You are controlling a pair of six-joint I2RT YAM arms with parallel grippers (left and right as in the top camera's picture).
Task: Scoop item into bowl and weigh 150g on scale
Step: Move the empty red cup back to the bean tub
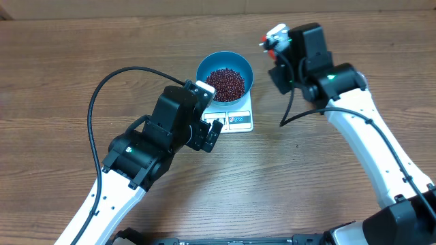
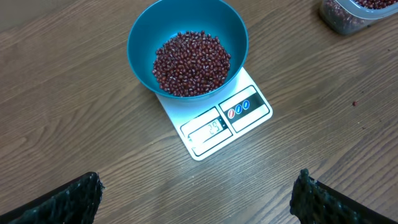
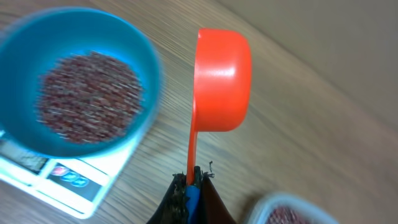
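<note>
beans (image 1: pixel 225 82) sit heaped in the bottom of the blue bowl (image 1: pixel 206 68), well under the rim. bowl stands upright on the back part of the white scale (image 1: pixel 239 120) and covers most of the platform. only the front strip with the display (image 2: pixel 208 129) and the label panel (image 2: pixel 239 107) sticks out. display digits are too small to read. scale lies flat on the wooden table (image 1: pixel 61 61), roughly mid-table, askew in the left wrist view.

left gripper (image 2: pixel 198 183): released, jaws spread wide, nothing between them. its fingers (image 2: pixel 68 199) frame the bottom corners of the left wrist view, above the table just in front of the scale, touching neither scale nor bowl. overhead puts it just beside the scale's front-left corner.

right gripper (image 3: pixel 192 182): clenched on the thin handle of an orange scoop (image 3: pixel 221 78). scoop cup points away from the gripper and is seen against bare table just beside the bowl's rim, apart from it. can't tell from this angle whether the cup carries anything. overhead has this arm up and to the right of the bowl, near it.

clear plastic tub (image 2: pixel 348 15) with more beans sits on the table well off to the side of the scale, cropped at the frame edge. it also shows blurred in the right wrist view's lower corner. one stray bean (image 2: pixel 354 103) lies on the table on the tub's side of the scale.
</note>
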